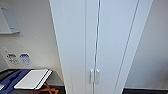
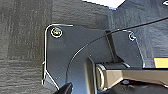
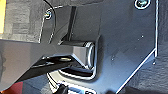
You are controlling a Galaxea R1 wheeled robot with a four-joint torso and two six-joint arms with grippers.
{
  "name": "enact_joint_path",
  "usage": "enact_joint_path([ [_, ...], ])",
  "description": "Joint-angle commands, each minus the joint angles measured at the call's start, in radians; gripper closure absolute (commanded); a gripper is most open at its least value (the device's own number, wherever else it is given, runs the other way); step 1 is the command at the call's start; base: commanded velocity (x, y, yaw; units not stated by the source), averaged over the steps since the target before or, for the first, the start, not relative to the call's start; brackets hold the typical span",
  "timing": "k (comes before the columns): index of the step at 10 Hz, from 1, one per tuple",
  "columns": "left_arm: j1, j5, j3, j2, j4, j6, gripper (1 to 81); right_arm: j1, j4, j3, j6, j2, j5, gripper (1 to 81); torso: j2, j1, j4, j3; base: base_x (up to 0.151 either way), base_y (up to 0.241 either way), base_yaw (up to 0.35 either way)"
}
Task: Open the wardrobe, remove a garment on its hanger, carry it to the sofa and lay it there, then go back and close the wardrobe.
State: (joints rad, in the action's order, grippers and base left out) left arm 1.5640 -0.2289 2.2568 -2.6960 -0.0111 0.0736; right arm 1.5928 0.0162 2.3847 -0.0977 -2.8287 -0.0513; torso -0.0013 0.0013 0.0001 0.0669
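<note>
We log dark floor [image 1: 57, 88] under white wardrobe [image 1: 100, 45], doors shut. Beside it, low dark surface [image 1: 6, 72] bearing white flat board [image 1: 32, 78]; orange item [image 1: 46, 88] on floor nearby.

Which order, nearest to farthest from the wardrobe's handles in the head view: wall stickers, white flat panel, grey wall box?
1. White flat panel, low, left of the handles.
2. Wall stickers, farther left and higher.
3. Grey wall box, top left corner.

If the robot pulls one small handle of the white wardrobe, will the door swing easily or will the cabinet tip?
The wardrobe is tall and narrow, so a hard pull might rock it. Its doors are shut and look like thin flat panels, probably light to swing. The handles are small and smooth-looking, so a grip may slip.
</note>
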Motion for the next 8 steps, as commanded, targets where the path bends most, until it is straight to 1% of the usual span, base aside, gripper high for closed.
enact_joint_path([
  [1, -0.031, 0.048, -0.013, 0.019, 0.014, 0.0, 1.0, -0.035, 0.018, -0.009, -0.005, 0.009, 0.07, 1.0, 0.0, 0.0, 0.0, 0.0, 0.094, 0.0, 0.0],
  [4, -0.031, 0.048, -0.013, 0.017, 0.014, 0.0, 1.0, -0.035, 0.018, -0.009, -0.005, 0.009, 0.068, 1.0, 0.0, 0.0, 0.0, 0.0, 0.082, 0.0, 0.0],
  [8, -0.034, 0.055, -0.028, 0.022, 0.014, 0.0, 1.0, -0.041, 0.005, -0.019, -0.002, 0.012, 0.059, 1.0, 0.0, 0.001, 0.0, 0.0, 0.0, 0.0, 0.0],
])
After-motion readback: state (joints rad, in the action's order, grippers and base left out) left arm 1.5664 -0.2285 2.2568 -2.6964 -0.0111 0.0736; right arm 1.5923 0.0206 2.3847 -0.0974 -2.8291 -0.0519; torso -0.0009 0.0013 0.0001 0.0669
